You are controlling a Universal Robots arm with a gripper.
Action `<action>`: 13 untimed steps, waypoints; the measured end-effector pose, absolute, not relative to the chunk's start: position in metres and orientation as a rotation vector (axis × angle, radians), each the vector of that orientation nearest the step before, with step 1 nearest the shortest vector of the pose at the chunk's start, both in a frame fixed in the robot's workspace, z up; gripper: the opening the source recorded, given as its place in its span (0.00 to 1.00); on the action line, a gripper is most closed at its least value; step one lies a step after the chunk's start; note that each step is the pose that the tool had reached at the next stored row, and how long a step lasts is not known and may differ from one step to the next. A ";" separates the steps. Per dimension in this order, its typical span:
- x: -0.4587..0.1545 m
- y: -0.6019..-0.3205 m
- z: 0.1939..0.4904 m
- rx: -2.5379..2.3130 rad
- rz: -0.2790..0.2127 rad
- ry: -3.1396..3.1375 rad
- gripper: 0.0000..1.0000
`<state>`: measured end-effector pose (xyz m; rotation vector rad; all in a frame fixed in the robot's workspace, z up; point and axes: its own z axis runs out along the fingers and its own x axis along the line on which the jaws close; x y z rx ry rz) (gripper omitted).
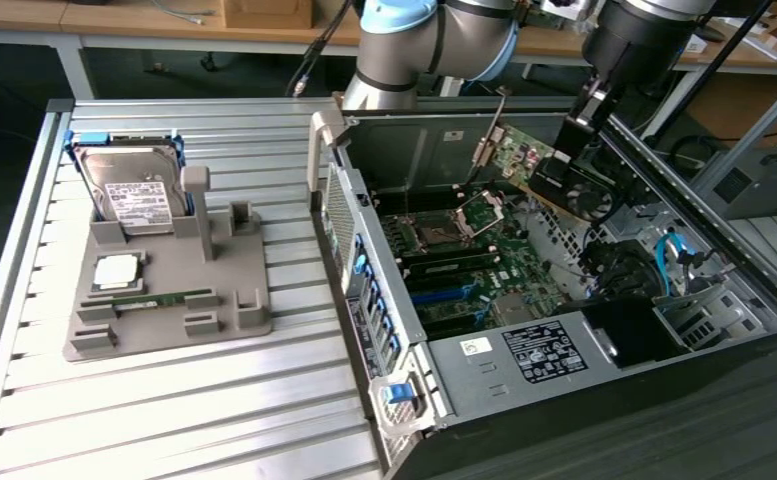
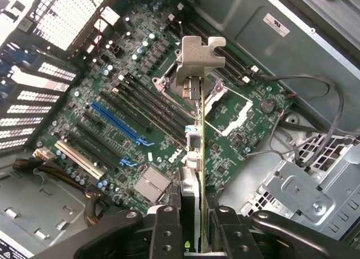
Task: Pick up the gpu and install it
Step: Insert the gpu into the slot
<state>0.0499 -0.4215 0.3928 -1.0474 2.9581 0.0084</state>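
A desk [image 1: 161,400] topped with ribbed silver metal slats takes up the exterior view from 7 to 11 o'clock. At 9 o'clock on it sits a grey moulded holder [image 1: 235,320]. It carries a hard drive [image 1: 135,195] propped upright at its far end, a square processor chip [image 1: 117,268] lying flat, and a narrow green RAM stick [image 1: 161,298] just nearer the camera.

From the centre out to 4 o'clock lies an open computer case [image 1: 402,150], its side off and the green motherboard [image 1: 468,270] facing up.

At 12 o'clock the robot arm [image 1: 428,40], grey with pale blue joint caps, reaches down over the case. At 1 to 2 o'clock the gpu [image 1: 562,175] hangs inside the open case, tilted, above the motherboard and apart from it, with its round black cooler facing the exterior camera.

In the wrist view the gripper [image 2: 194,214] has its black fingers [image 2: 166,231] pinching the gpu edge-on, one on each face. The card's silver end bracket [image 2: 197,59] is at the end far from the fingers. Blue expansion slots [image 2: 121,124] show on the board beneath.

Behind, along 11 to 1 o'clock, stand pale wooden worktops [image 1: 121,15] with cables hanging over a dark floor.
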 end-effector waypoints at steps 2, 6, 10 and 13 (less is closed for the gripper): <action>0.050 -0.422 0.393 -1.060 0.008 2.953 0.27; 0.050 -0.421 0.393 -1.088 0.008 2.944 0.27; 0.050 -0.421 0.393 -1.115 0.009 2.933 0.27; 0.050 -0.422 0.393 -1.136 0.009 2.926 0.27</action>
